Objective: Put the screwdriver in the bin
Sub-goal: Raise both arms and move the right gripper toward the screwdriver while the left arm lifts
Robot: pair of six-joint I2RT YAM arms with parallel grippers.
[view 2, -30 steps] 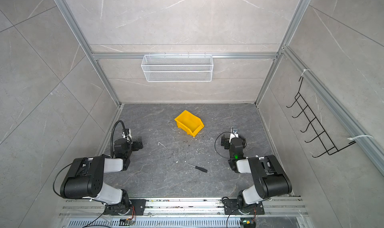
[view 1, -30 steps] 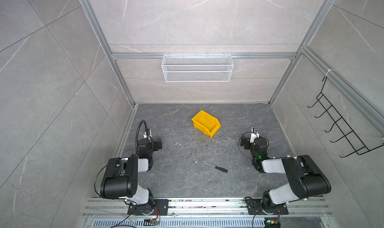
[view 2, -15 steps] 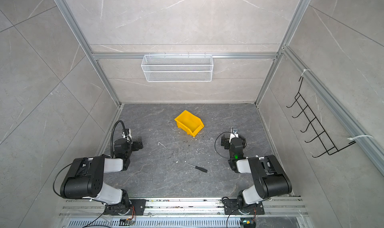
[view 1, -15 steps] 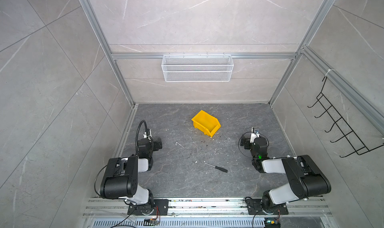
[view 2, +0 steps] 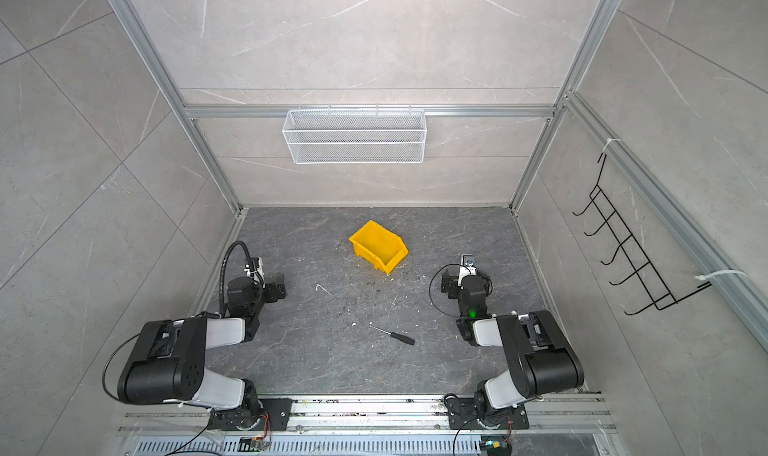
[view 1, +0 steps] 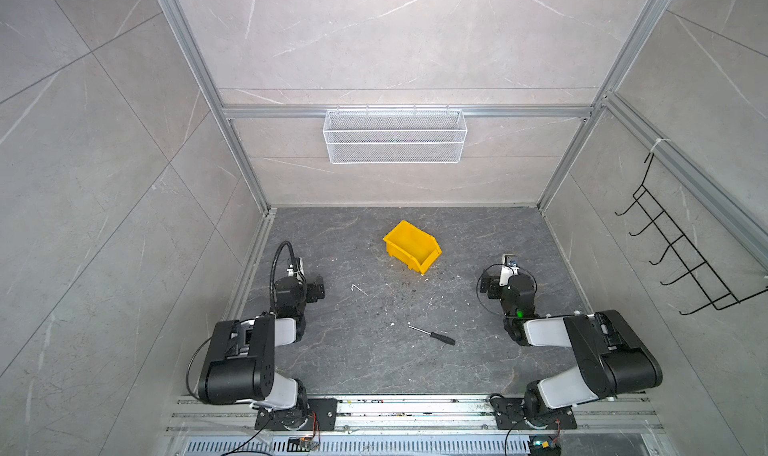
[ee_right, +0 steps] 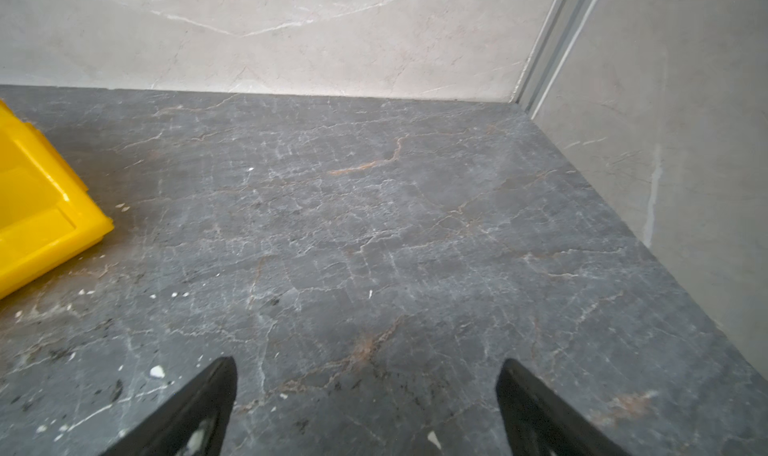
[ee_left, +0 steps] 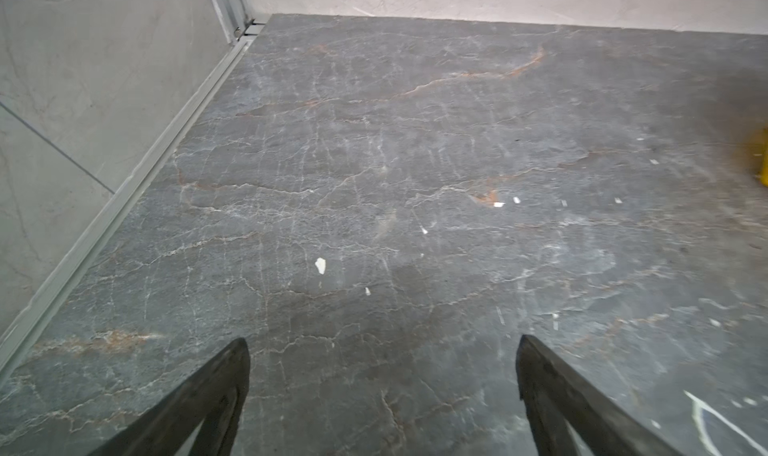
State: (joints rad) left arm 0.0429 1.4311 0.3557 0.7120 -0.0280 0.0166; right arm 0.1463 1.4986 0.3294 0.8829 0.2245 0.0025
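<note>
Screwdriver [view 1: 433, 335] looked light and rigid; its black handle [view 1: 443, 339] offered the best hold. Jaws of left gripper [ee_left: 380, 341] and right gripper [ee_right: 365, 364] gaped wide, empty.

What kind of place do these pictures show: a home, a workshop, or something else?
Probably a robot test cell, not a home. A left arm and a right arm are mounted on a rail, inside a tiled booth framed with aluminium bars, with a wire basket hung on its back wall.

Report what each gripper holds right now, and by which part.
Nothing is held. The left gripper and the right gripper both stand open over bare floor; the screwdriver lies on it, apart from both.
</note>
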